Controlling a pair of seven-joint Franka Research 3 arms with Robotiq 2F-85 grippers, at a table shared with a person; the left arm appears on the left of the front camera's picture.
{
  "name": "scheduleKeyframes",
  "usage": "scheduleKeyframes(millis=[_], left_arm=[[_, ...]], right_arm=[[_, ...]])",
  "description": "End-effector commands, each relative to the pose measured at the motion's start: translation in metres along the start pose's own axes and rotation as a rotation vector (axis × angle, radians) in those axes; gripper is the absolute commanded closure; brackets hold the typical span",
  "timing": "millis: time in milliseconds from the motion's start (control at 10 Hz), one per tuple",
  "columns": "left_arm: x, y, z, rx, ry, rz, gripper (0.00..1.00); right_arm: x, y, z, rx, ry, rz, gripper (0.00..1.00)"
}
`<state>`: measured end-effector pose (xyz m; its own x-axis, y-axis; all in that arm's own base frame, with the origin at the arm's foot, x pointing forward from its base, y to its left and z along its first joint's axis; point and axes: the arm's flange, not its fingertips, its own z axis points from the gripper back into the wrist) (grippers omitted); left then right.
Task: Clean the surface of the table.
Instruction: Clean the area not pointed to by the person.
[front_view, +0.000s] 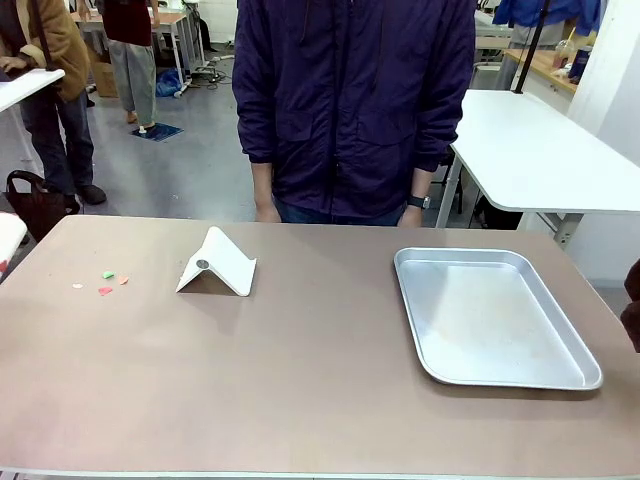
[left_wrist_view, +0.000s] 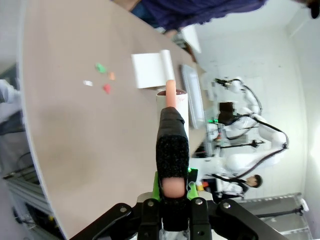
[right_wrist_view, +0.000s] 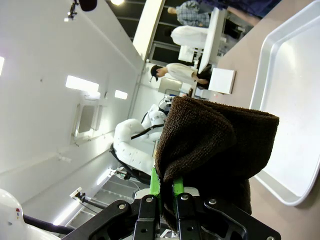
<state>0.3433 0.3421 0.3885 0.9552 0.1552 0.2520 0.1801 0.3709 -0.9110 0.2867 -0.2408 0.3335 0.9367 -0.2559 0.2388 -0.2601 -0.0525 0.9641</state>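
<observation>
The tan-brown table (front_view: 300, 400) spreads across the front view. Small coloured scraps (front_view: 105, 282) lie on its left part, seen from the left wrist as scraps (left_wrist_view: 104, 77) on the table (left_wrist_view: 65, 130). My left gripper (left_wrist_view: 174, 192) hangs above the table, shut on a peach-coloured handled lint roller with a white roll. My right gripper (right_wrist_view: 162, 187) is shut on a dark brown cloth (right_wrist_view: 215, 140) beside the tray (right_wrist_view: 295, 100). A dark bit of that cloth (front_view: 632, 305) shows at the front view's right edge.
A white folded scoop (front_view: 217, 263) stands left of centre, near the scraps. A silver metal tray (front_view: 415, 300) lies on the right half. A person in a dark purple jacket (front_view: 350, 100) stands at the far edge, hands down. White tables stand behind.
</observation>
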Motion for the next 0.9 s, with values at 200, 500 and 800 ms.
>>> scheduleKeyframes(millis=[200,500,800], left_arm=[[0.011,0.001,-0.031,0.265,0.005,0.063,0.8],[0.021,0.012,-0.047,0.372,-0.045,0.088,0.8],[0.024,0.021,-0.066,0.414,-0.035,0.098,0.8]], right_arm=[[0.003,0.006,-0.002,-0.01,0.005,-0.004,0.89],[0.003,0.006,-0.002,-0.01,0.005,-0.004,0.89],[0.003,0.006,-0.002,-0.01,0.005,-0.004,0.89]])
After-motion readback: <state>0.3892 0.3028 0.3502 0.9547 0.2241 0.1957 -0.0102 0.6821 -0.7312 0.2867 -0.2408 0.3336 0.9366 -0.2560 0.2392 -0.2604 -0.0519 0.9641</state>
